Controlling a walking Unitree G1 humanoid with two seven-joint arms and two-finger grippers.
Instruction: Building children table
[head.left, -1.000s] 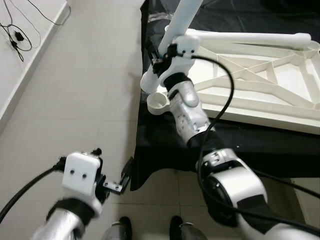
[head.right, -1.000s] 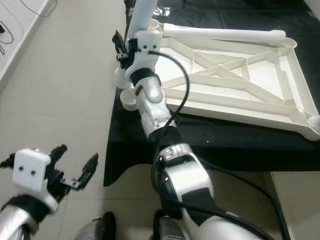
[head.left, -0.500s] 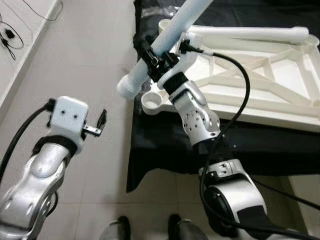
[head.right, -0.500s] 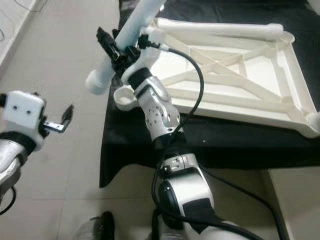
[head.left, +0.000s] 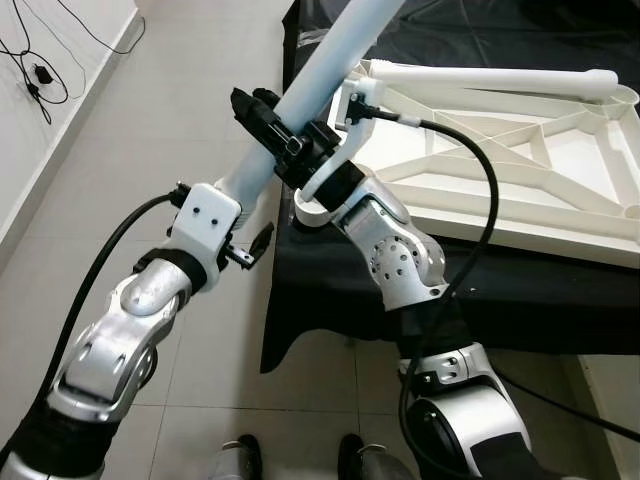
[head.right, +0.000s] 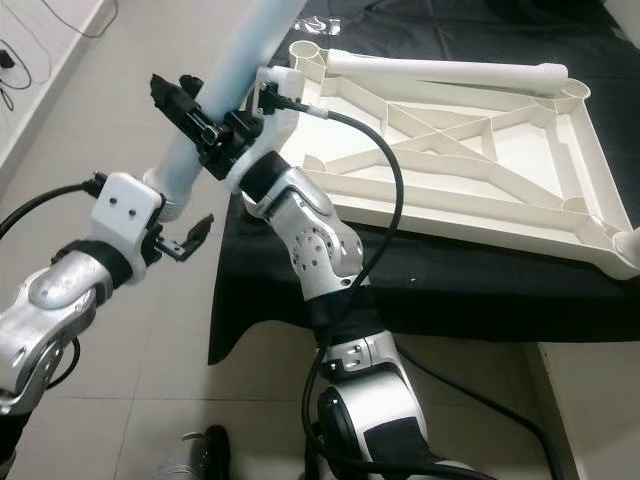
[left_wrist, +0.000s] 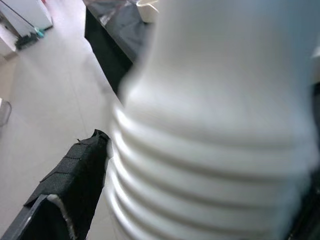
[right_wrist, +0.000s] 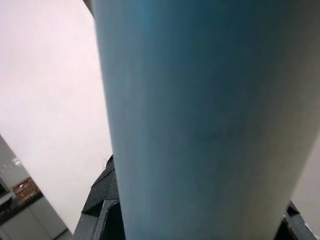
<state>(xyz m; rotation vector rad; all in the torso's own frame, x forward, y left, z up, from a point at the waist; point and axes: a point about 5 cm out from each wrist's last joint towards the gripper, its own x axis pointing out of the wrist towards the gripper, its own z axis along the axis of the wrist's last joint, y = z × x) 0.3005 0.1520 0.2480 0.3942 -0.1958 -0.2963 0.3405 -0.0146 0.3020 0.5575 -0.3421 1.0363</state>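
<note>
The right claw (head.left: 290, 150) pinches a pale blue table leg (head.left: 320, 75), holding it tilted in the air above the near-left corner of the upturned white tabletop (head.left: 520, 160). That tabletop lies underside-up, ribs showing, on a desk (head.left: 480, 290) draped in black cloth. The left claw (head.left: 245, 235), fingers spread, sits at the leg's lower, ridged end (left_wrist: 200, 165), just off the desk's left edge and over the tiled floor (head.left: 150, 130); one black finger (left_wrist: 70, 185) stands beside the ridges. A second white leg (head.left: 490, 77) rests along the tabletop's far side.
</note>
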